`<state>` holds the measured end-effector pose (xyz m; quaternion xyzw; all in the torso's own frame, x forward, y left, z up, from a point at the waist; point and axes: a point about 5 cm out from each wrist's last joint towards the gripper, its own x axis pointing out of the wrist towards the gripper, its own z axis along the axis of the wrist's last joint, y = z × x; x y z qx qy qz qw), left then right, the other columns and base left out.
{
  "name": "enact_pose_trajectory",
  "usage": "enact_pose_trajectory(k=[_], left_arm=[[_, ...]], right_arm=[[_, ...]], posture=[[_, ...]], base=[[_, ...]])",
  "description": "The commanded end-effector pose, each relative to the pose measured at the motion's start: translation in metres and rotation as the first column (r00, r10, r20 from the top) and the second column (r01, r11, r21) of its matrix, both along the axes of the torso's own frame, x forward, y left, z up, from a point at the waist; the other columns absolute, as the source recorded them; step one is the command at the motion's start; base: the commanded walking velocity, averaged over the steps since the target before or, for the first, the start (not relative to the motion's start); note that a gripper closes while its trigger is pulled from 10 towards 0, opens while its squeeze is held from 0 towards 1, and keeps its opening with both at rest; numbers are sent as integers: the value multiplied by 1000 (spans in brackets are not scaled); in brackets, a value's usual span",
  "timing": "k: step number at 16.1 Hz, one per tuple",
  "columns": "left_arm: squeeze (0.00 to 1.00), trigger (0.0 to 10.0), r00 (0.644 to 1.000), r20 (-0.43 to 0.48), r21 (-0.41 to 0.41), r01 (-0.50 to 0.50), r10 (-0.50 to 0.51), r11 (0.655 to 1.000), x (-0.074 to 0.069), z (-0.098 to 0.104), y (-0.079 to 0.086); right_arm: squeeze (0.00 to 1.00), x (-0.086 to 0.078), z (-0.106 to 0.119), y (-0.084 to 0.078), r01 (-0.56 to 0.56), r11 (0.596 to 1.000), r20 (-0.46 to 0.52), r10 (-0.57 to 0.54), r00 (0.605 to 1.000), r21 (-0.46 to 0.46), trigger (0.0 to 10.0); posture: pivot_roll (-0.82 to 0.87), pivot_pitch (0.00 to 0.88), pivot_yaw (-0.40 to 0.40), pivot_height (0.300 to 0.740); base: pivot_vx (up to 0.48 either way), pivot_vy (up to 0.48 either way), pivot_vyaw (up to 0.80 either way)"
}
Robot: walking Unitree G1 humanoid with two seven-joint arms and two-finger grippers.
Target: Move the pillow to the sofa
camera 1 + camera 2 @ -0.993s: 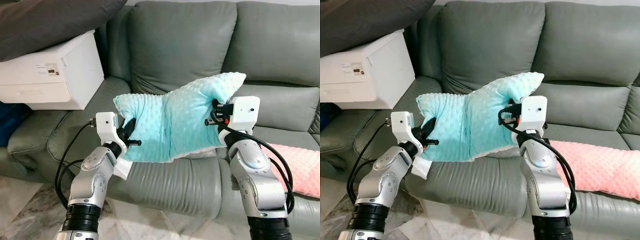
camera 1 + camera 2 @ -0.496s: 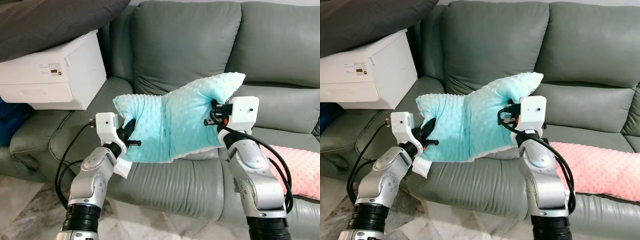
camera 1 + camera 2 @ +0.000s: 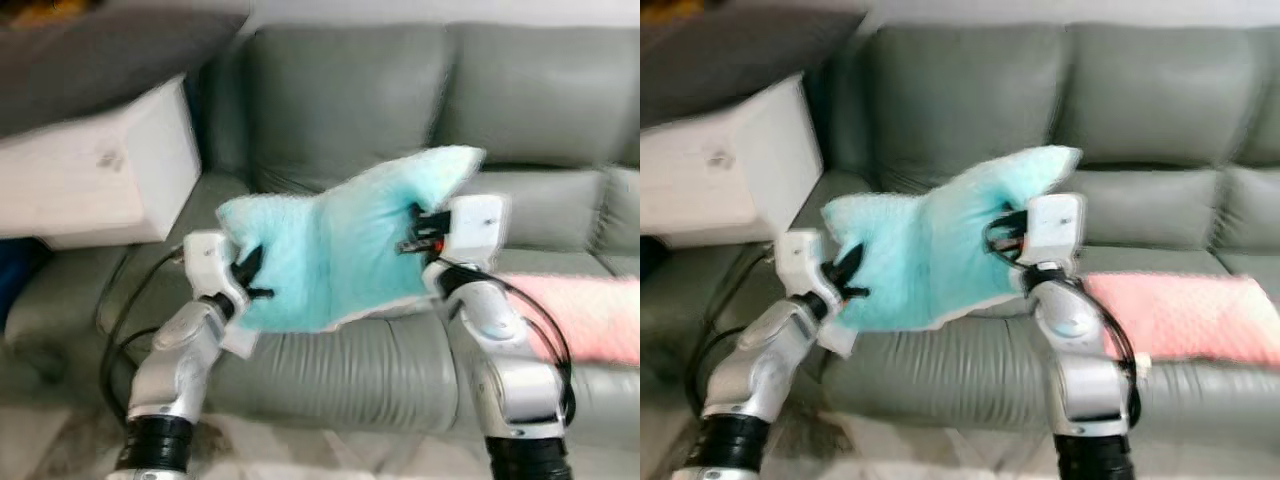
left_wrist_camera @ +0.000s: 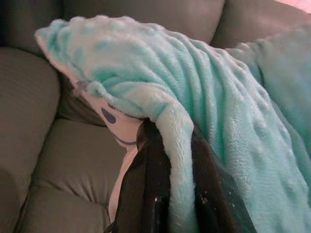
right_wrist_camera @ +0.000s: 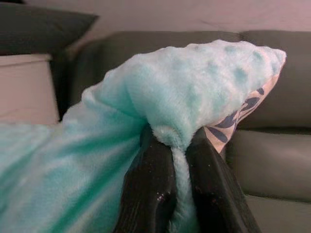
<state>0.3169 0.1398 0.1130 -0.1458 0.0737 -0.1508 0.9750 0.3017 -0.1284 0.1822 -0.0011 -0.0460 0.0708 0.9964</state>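
A turquoise dotted pillow (image 3: 335,250) with a white patterned underside hangs in the air in front of the grey sofa (image 3: 350,110), above its seat's front edge. My left gripper (image 3: 248,278) is shut on the pillow's left edge; in the left wrist view the black fingers (image 4: 155,189) pinch a fold of the fabric (image 4: 204,107). My right gripper (image 3: 415,228) is shut on the pillow's right side, below its raised corner; the right wrist view has its fingers (image 5: 150,194) squeezing the plush cloth (image 5: 184,92). The eye views are blurred.
A white box (image 3: 95,175) stands on the sofa's left seat with a dark grey cushion (image 3: 100,55) over it. A pink pillow (image 3: 580,315) lies on the right seat. Pale stone floor (image 3: 50,450) runs before the sofa.
The whole picture has shifted and blurred, so the camera moved. Both grippers keep their hold on the pillow, which stays between the arms.
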Motion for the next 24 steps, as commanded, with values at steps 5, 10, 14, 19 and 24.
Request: enact_pose_trajectory(k=[5,10,14,19,24], left_arm=[[0,10000,996,50,6,71,-71,997,-1,9,-16],[0,10000,995,64,-7,79,-79,997,-1,10,-17],[0,10000,994,75,-11,85,-84,996,-3,11,-20],[0,10000,991,96,-21,92,-89,996,-5,12,-20],[0,10000,993,81,-19,82,-81,996,-5,10,-21]], right_arm=[[0,0,7,-5,24,1000,35,-23,999,-4,10000],[0,0,7,-5,27,1000,35,-27,999,-6,10000],[0,-1,7,-6,29,1000,35,-29,999,-9,10000],[0,-1,7,-6,31,999,35,-31,999,-15,10000],[0,-1,7,-6,31,999,36,-30,999,-15,10000]], posture=[[-238,2,53,740],[-238,2,53,740],[-241,0,55,740],[-244,1,54,740],[-242,1,55,740]], base=[[0,0,0],[0,0,0],[0,0,0],[325,0,0],[272,0,0]])
